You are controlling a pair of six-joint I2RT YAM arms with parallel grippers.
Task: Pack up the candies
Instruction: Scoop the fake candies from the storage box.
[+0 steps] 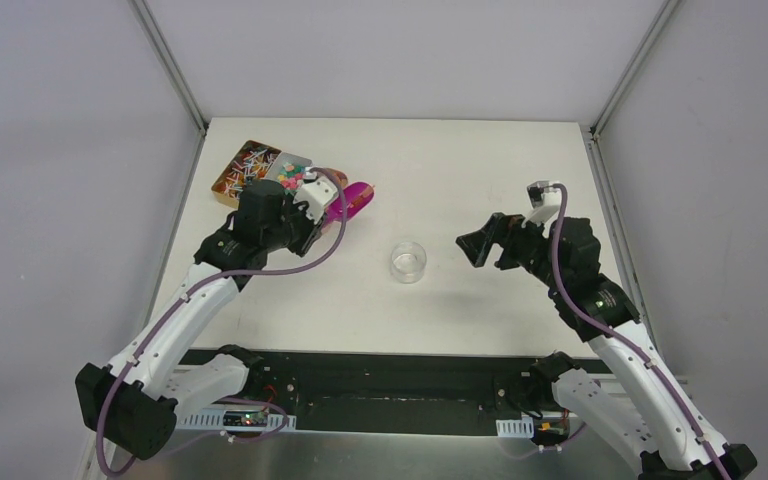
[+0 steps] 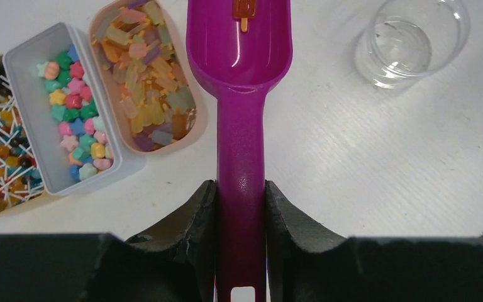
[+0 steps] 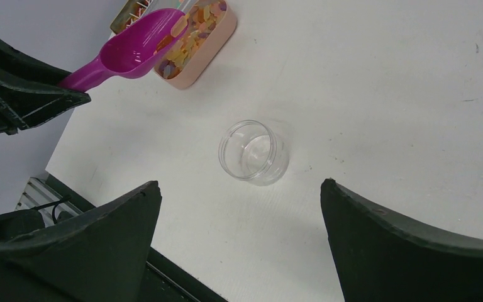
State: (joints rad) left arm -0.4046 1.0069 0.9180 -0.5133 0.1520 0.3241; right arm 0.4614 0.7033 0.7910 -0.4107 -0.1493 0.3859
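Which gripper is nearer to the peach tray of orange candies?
Left. The left gripper, holding the magenta scoop, is just beside the tray; the right gripper is far off, beyond the clear jar.

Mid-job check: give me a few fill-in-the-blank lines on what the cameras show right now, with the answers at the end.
1. The left gripper is shut on the magenta scoop's ____.
2. The scoop's bowl carries just ____ orange candy.
3. The clear jar has no candy in it: it is ____.
4. The right gripper hangs to the right of the jar with its jaws ____.

Missing words: handle; one; empty; open.
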